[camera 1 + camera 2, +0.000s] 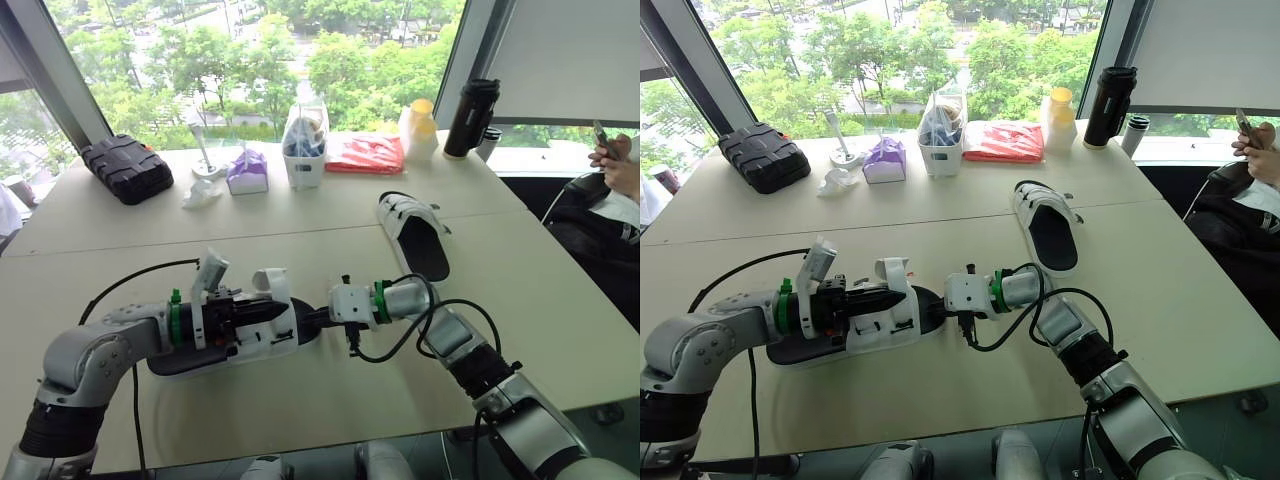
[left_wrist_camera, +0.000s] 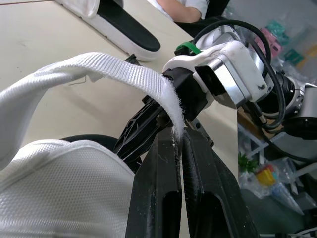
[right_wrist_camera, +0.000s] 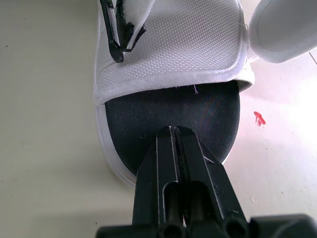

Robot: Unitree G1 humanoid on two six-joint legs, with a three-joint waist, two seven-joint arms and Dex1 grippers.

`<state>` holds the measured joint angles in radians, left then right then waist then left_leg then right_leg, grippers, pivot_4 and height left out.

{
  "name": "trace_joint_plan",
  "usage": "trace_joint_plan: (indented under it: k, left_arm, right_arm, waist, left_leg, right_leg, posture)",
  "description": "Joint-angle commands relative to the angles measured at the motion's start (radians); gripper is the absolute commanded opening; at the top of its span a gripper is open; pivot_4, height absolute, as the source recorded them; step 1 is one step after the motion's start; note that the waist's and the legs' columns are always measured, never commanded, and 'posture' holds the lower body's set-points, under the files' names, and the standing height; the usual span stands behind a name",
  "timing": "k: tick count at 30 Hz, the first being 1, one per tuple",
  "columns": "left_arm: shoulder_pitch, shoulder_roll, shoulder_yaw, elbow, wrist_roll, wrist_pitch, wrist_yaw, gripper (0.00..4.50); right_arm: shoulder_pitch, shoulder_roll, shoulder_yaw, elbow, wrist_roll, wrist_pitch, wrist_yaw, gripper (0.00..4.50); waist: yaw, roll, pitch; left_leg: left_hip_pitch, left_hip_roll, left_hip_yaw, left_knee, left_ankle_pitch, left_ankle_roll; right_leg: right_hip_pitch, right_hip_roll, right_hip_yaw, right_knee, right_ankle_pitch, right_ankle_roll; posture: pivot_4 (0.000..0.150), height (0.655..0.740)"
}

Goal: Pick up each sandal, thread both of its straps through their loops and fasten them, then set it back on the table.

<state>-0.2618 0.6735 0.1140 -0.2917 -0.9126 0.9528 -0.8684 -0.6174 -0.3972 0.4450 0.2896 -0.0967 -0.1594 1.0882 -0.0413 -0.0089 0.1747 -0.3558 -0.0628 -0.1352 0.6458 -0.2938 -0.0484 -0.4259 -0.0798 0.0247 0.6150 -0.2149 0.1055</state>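
A white sandal with a black footbed lies on the table in front of me. My left gripper reaches over its upper and is shut on the edge of a white strap that arches up from the sandal. My right gripper comes from the opposite side, shut, with its tips resting on the black footbed at the sandal's open end. Its fingers sit just beyond the held strap. A second white sandal lies further back on the right, straps loose.
Along the table's far edge stand a black case, a purple tissue pack, a clear bag, a red packet, a yellow-capped bottle and a black tumbler. A person's hand holds a phone at far right.
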Motion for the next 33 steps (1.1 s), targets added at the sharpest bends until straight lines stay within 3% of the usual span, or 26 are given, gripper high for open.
trace_joint_plan:
  k: [1,7,15,25,28,33]
  left_arm:
    - [0.001,0.006,0.034,0.003,-0.011,-0.014,-0.011,0.19]
    - [0.016,0.003,0.062,0.032,-0.052,0.016,-0.01,0.19]
    - [0.048,0.002,0.013,0.036,0.072,-0.094,-0.022,0.19]
    - [0.055,0.028,0.078,0.0,0.025,-0.082,-0.049,0.19]
    - [0.063,0.047,0.106,-0.019,0.006,-0.078,-0.054,1.08]
    - [0.068,0.062,0.114,-0.035,-0.008,-0.06,-0.048,3.53]
  right_arm:
    - [0.003,-0.001,0.01,0.0,-0.016,0.008,0.002,0.0]
    - [0.007,-0.004,0.009,-0.006,-0.015,0.01,0.003,0.0]
    - [0.005,0.0,0.014,-0.005,-0.017,0.01,0.004,0.0]
    - [0.013,-0.004,0.016,-0.014,-0.016,0.01,0.008,0.0]
    - [0.01,0.0,0.016,-0.013,-0.015,0.011,0.006,0.0]
    - [0.011,0.002,0.017,-0.012,-0.016,0.009,0.005,0.0]
  waist:
    - [0.0,0.0,0.0]
    - [0.0,0.0,0.0]
    - [0.0,0.0,0.0]
    - [0.0,0.0,0.0]
    - [0.0,0.0,0.0]
    - [0.0,0.0,0.0]
  left_leg:
    - [0.0,0.0,0.0,0.0,0.0,0.0]
    - [0.0,0.0,0.0,0.0,0.0,0.0]
    - [0.0,0.0,0.0,0.0,0.0,0.0]
    - [0.0,0.0,0.0,0.0,0.0,0.0]
    - [0.0,0.0,0.0,0.0,0.0,0.0]
    - [0.0,0.0,0.0,0.0,0.0,0.0]
  right_leg:
    - [0.0,0.0,0.0,0.0,0.0,0.0]
    - [0.0,0.0,0.0,0.0,0.0,0.0]
    - [0.0,0.0,0.0,0.0,0.0,0.0]
    - [0.0,0.0,0.0,0.0,0.0,0.0]
    - [0.0,0.0,0.0,0.0,0.0,0.0]
    - [0.0,0.0,0.0,0.0,0.0,0.0]
  posture:
    - [0.15,0.74]
    - [0.15,0.74]
    - [0.15,0.74]
    - [0.15,0.74]
    - [0.15,0.74]
    - [0.15,0.74]
